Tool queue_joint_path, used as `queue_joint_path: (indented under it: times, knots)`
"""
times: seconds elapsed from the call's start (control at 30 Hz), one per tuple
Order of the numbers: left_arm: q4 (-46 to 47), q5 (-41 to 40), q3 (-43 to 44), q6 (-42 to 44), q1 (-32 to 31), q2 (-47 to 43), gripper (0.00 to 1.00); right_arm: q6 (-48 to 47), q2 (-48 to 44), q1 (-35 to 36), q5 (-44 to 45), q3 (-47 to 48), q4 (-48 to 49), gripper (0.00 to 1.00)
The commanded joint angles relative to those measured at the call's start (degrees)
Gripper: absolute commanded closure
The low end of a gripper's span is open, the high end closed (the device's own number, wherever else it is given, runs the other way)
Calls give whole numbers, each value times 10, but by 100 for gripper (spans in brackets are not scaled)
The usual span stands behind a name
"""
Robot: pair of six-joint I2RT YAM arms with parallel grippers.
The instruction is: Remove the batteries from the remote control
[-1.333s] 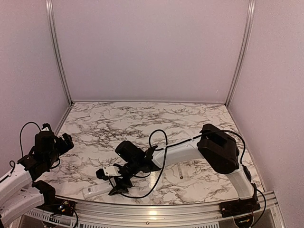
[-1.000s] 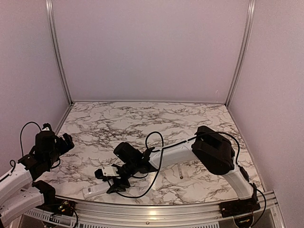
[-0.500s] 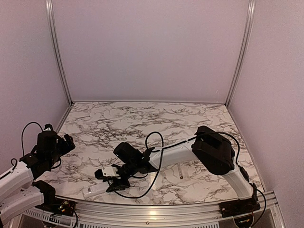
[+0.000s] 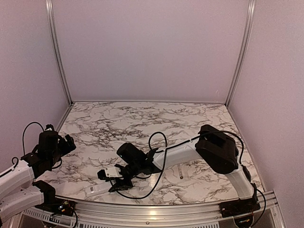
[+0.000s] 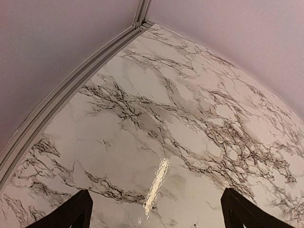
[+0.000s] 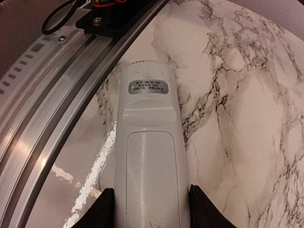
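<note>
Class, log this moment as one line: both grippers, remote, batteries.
left gripper: open, over table | right gripper: shut on remote control | cover: closed | batteries: not visible

Under the left hand (image 5: 159, 211) and far ahead of it spreads a white worktop (image 4: 142, 121) with dark marble veins, closed in by plain pale lilac walls (image 4: 152, 47) with aluminium posts (image 4: 58, 52) in the corners. Just beside the right hand (image 4: 108, 181), on its left, a ribbed aluminium rail (image 6: 42, 109) follows the worktop's edge, and ahead of that hand a black bracket (image 6: 114, 23) carries red wires (image 6: 108, 4). Well apart from the right hand, back along its arm, a thin grey stick-like thing (image 4: 180, 173) lies on the worktop, too small to tell more.
</note>
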Motion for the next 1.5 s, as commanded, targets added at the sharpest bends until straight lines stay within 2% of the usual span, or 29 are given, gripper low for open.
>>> queue_joint_path:
  times: [0.0,0.33,0.7,0.87,1.03,1.2,1.33,1.47]
  knots:
    - [14,-6,4,9,-2,10,1,-1,-22,-17,29,-29,2,80]
    - [19,5,2,15,-2,2,1,15,-85,-48,31,-101,55,81]
    - [50,40,-7,35,-2,-26,1,38,-170,-82,98,-214,137,81]
    - [117,74,-4,33,-2,-7,1,49,-204,-94,141,-274,198,81]
    - [206,130,5,21,-2,46,1,63,-231,-96,184,-319,255,81]
    - [329,238,12,13,-2,122,1,77,-258,-96,239,-362,306,81]
    - [416,251,19,8,-1,203,1,86,-278,-96,285,-390,337,81]
    - [450,302,68,25,0,300,1,92,-289,-97,331,-397,339,81]
